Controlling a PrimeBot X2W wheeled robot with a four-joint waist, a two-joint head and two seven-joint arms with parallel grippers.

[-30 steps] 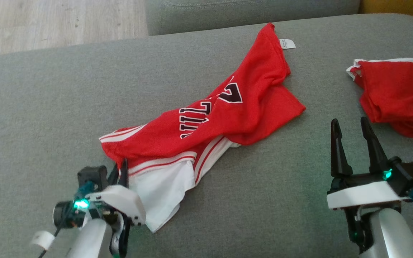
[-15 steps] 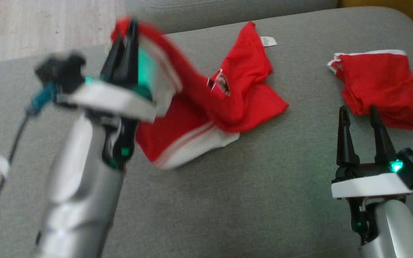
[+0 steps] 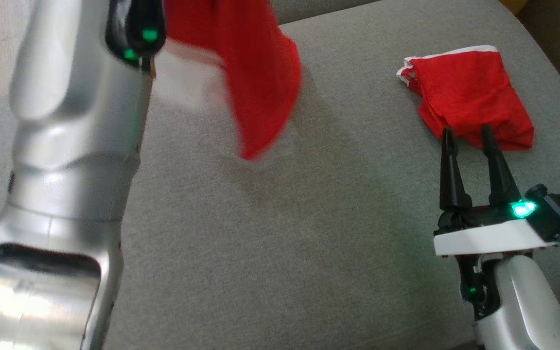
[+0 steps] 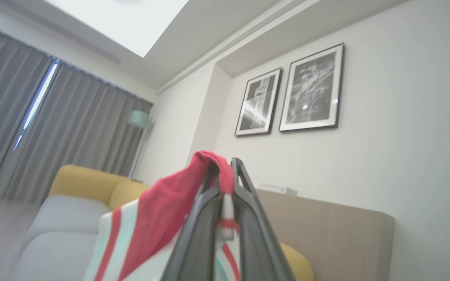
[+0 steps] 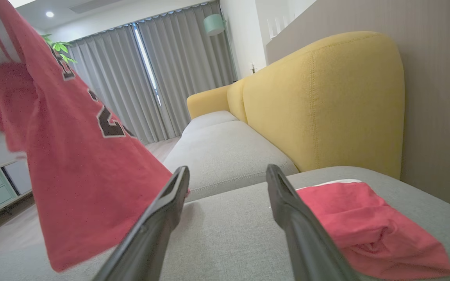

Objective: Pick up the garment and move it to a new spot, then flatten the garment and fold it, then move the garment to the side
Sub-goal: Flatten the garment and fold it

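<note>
The garment is a red jersey (image 3: 255, 73) with white trim and black lettering. It hangs in the air above the grey cushion, blurred in the head view. In the left wrist view my left gripper (image 4: 222, 166) is shut on a bunched edge of the jersey (image 4: 158, 210), with red and white cloth draped over its fingers. My left forearm (image 3: 76, 121) rises up the left side of the head view. My right gripper (image 3: 466, 131) stands open and holds nothing, low at the right. In the right wrist view the jersey (image 5: 72, 164) hangs to the left of my right gripper (image 5: 228, 169).
A second red garment (image 3: 469, 92) with white trim lies crumpled on the grey cushion (image 3: 309, 218), just beyond my right fingertips. A yellow sofa back (image 5: 326, 101) rises behind it. Wooden floor lies past the cushion's far left edge.
My left arm has risen steeply and lifted the jersey off the cushion, where it lay a second ago. The head camera has shifted. My right gripper stays open.
</note>
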